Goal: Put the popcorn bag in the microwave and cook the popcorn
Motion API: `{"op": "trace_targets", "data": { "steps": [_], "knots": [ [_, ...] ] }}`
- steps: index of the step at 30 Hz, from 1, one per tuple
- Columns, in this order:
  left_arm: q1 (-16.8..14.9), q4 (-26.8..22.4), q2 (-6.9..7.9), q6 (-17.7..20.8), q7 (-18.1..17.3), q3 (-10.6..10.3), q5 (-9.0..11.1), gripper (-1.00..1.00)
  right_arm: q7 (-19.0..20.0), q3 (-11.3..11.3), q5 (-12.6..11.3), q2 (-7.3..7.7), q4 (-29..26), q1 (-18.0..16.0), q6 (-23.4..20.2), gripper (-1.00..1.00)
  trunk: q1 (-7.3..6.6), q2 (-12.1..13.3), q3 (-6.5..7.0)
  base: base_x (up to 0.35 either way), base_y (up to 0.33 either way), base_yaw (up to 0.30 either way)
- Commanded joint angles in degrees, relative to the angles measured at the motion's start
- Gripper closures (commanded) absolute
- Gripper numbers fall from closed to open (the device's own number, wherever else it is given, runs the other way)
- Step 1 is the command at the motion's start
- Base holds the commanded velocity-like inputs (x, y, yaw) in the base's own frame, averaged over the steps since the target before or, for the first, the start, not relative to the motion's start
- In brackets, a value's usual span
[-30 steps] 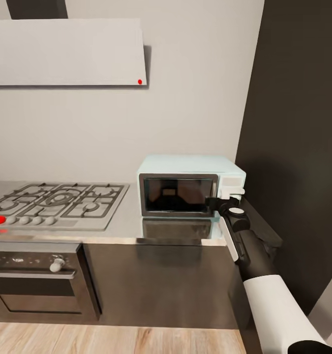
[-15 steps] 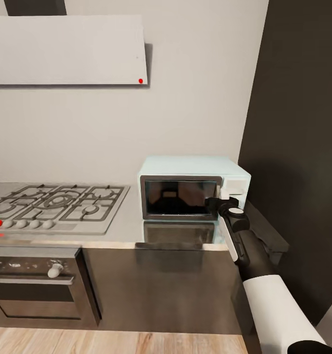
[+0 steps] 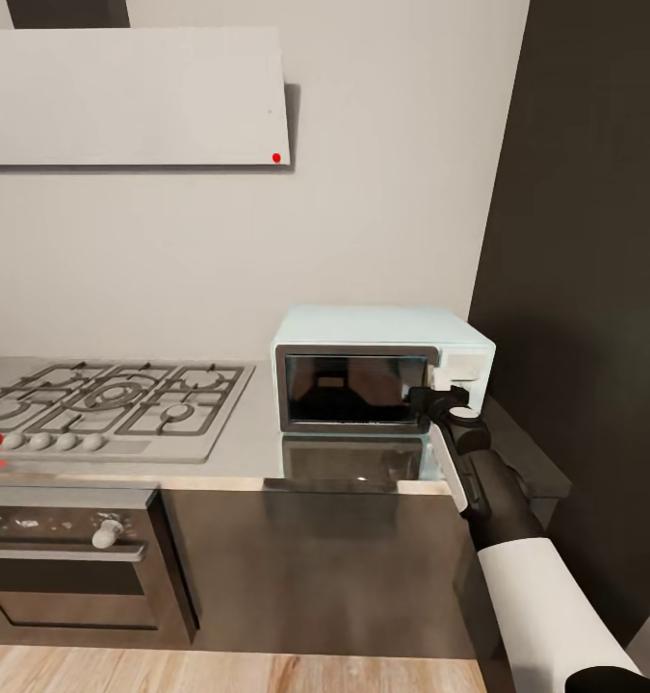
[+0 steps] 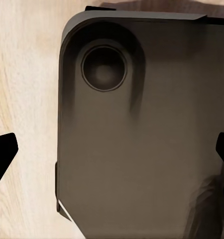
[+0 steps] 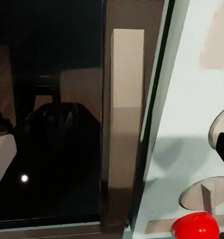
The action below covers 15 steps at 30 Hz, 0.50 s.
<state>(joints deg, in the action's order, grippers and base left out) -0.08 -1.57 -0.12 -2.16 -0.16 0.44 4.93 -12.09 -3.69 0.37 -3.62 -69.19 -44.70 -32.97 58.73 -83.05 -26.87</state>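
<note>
Countertop (image 3: 257,438): microwave (image 3: 377,366) door touching right end effector (image 3: 423,399).

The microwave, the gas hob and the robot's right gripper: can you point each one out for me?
microwave (image 3: 353,388), head view, on its dark glass door.
gas hob (image 3: 113,395), head view, on the grates at its middle.
right gripper (image 3: 423,397), head view, on the black fingers at the door's right edge.
</note>
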Motion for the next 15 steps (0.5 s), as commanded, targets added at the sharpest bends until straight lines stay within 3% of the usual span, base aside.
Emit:
{"op": "trace_targets", "data": {
  "steps": [1,7,8,15],
  "knots": [
    [0.0,0.0,-0.01,-0.1,0.0,0.0,0.5,-1.0,-0.3,-0.1,0.0,0.03,0.1,0.0,-0.1,-1.0,0.0,0.0,-0.06,0.0,0.0,0.0],
    [0.0,0.0,0.02,-0.1,0.0,0.0,0.5,-1.0,-0.2,-0.2,0.1,-0.21,4.1,0.0,3.8,-1.0,0.0,0.0,-0.06,0.0,0.0,0.0],
    [0.0,0.0,0.03,-0.1,0.0,0.0,0.5,-1.0,-0.2,-0.2,0.1,-0.21,4.4,0.0,4.0,1.0,0.0,0.0,-0.06,0.0,0.0,0.0],
    [0.0,0.0,0.01,-0.1,0.0,0.0,0.5,-1.0,-0.1,-0.1,0.5,0.3,4.8,0.0,4.4,1.0,0.0,0.0,-0.06,0.0,0.0,0.0]
  ]
}}
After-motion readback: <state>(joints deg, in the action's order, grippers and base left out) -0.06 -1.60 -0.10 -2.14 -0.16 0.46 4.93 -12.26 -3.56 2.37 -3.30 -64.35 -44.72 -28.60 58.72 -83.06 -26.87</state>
